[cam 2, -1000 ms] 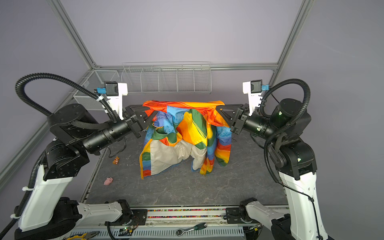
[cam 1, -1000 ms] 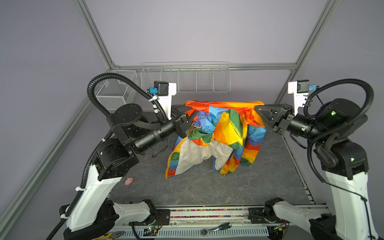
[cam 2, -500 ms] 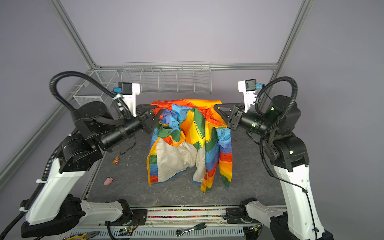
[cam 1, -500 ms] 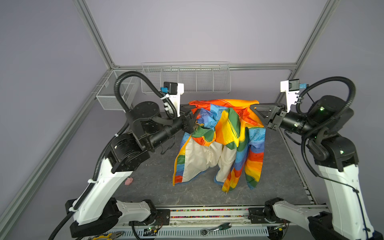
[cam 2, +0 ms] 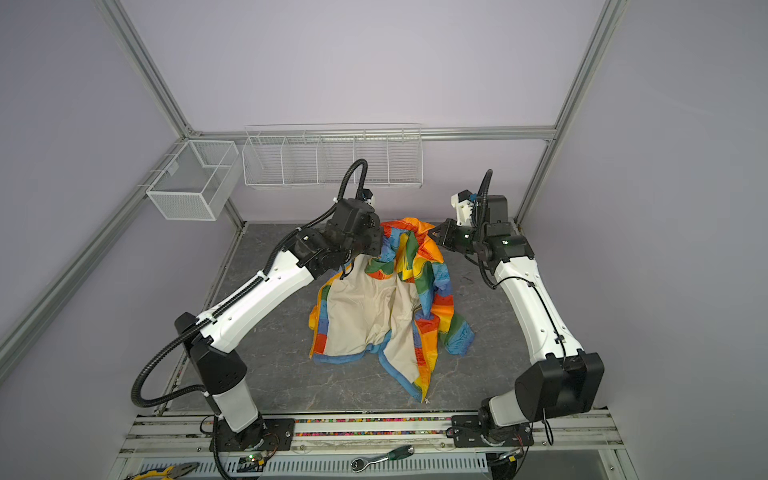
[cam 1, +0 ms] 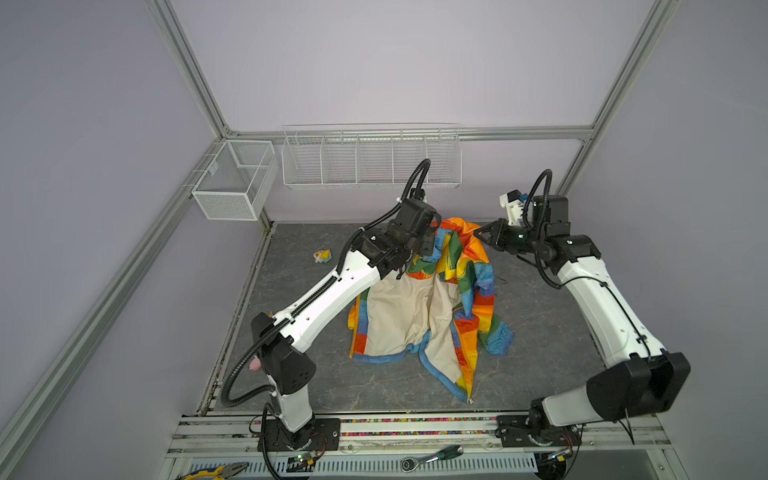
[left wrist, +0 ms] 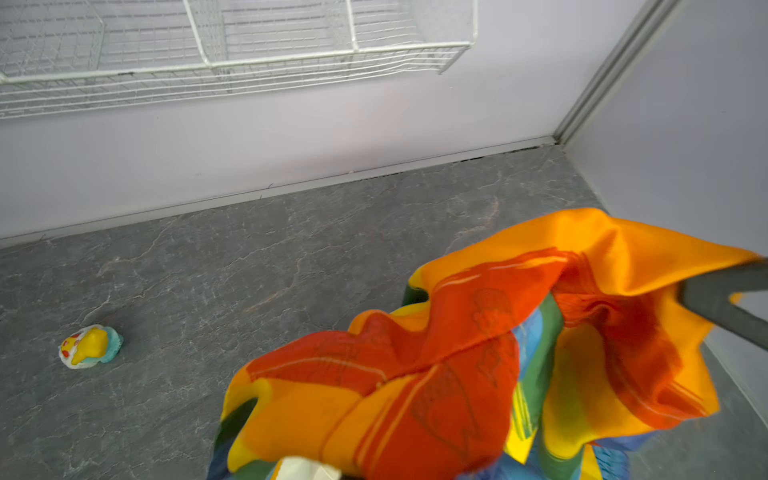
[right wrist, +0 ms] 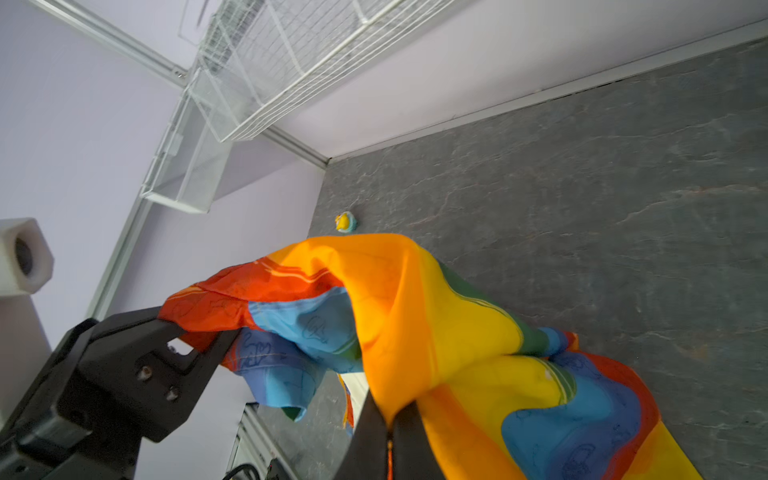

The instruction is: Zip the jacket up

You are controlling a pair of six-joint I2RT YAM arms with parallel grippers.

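Note:
The rainbow-striped jacket point(cam 1: 453, 266) point(cam 2: 415, 266) hangs by its top from both grippers near the back of the table. Its lower half lies spread on the table with the cream lining point(cam 1: 399, 316) facing up. One long striped front edge point(cam 1: 463, 365) trails toward the table's front. My left gripper point(cam 1: 430, 245) point(cam 2: 376, 245) is shut on red fabric, as the right wrist view shows point(right wrist: 199, 338). In the left wrist view cloth point(left wrist: 415, 374) hides its jaws. My right gripper point(cam 1: 482, 235) point(right wrist: 390, 415) is shut on an orange fold.
A small yellow toy point(cam 1: 322, 255) point(left wrist: 89, 347) lies on the grey table at the back left. A pink toy pig sits by the left arm's base. White wire baskets point(cam 1: 370, 156) and a mesh box point(cam 1: 232, 183) hang on the walls. Tools point(cam 1: 432, 457) lie on the front rail.
Both arms have reached toward the back wall and down with the jacket. It hung free of the table before; its lower half now rests spread on the table.

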